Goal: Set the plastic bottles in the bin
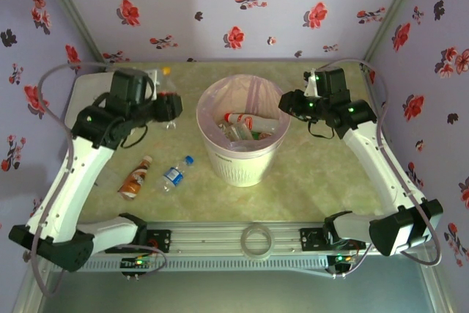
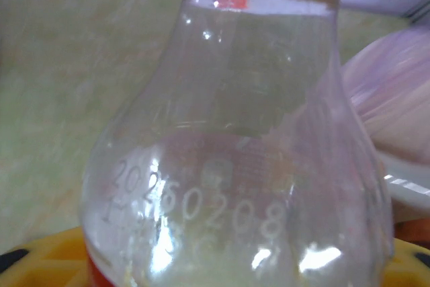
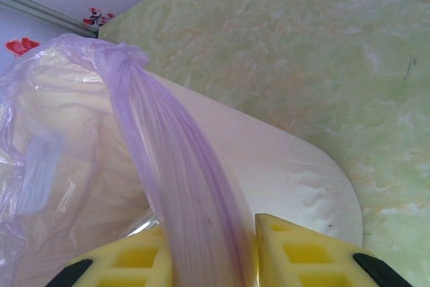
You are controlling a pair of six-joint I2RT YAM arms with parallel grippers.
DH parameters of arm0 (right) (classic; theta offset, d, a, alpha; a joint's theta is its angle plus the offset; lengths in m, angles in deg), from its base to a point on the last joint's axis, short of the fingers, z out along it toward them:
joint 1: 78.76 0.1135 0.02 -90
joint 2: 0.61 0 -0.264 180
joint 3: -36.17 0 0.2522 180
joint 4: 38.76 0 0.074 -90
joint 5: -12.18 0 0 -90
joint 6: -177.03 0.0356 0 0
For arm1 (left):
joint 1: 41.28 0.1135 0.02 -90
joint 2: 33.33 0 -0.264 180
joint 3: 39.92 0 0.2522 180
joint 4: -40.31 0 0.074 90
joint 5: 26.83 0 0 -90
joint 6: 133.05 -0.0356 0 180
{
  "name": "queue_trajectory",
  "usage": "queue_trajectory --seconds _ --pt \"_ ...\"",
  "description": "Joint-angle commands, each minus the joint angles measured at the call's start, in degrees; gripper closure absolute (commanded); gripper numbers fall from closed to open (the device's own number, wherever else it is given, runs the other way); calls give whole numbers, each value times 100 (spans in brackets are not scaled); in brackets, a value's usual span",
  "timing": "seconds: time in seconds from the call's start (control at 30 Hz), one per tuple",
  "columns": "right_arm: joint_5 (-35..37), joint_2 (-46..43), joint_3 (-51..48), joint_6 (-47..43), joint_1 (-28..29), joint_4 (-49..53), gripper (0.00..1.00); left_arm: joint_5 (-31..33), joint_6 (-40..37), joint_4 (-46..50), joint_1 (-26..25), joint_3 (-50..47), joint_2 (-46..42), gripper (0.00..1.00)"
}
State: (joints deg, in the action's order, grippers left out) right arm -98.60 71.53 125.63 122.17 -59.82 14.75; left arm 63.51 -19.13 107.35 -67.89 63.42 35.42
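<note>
Centre frame is blocked by the bin (image 1: 238, 168); its mouth can be reached from above, with bottles (image 1: 245, 126) seen heaped inside. Wide bare counter (image 1: 322, 174) is offered at lower right, between the bin and the right arm (image 1: 381, 159). At lower left the lane is narrowed by an orange-brown bottle (image 1: 135, 179) and a blue-capped bottle (image 1: 176, 174) lying near each other, hemmed by the slanting left arm (image 1: 73, 174). The bin's right rim is closed off by the right gripper (image 1: 287, 102), clamped on the bag liner (image 3: 175, 166). The gap of the left gripper (image 1: 170, 108) is taken up by a clear bottle (image 2: 228, 152).
</note>
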Motion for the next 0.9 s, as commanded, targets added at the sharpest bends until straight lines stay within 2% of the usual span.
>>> queue_trajectory --seconds 0.0,0.23,0.4,0.5,0.87 --pt "-194 -39 32 220 47 -415 70 -773 -585 -482 -33 845 489 100" --pt "-182 -68 -59 292 55 -512 70 -917 -1288 -110 -1101 2782 1980 100" --pt "-173 -86 -38 316 60 -542 70 -967 -1863 940 -1836 3997 3085 100" --pt "-184 -86 -32 320 66 -547 70 -974 -2010 1580 -2043 4491 3671 100" --pt "-187 -112 -99 269 67 -578 70 -957 -2040 2013 -2111 4139 4189 100"
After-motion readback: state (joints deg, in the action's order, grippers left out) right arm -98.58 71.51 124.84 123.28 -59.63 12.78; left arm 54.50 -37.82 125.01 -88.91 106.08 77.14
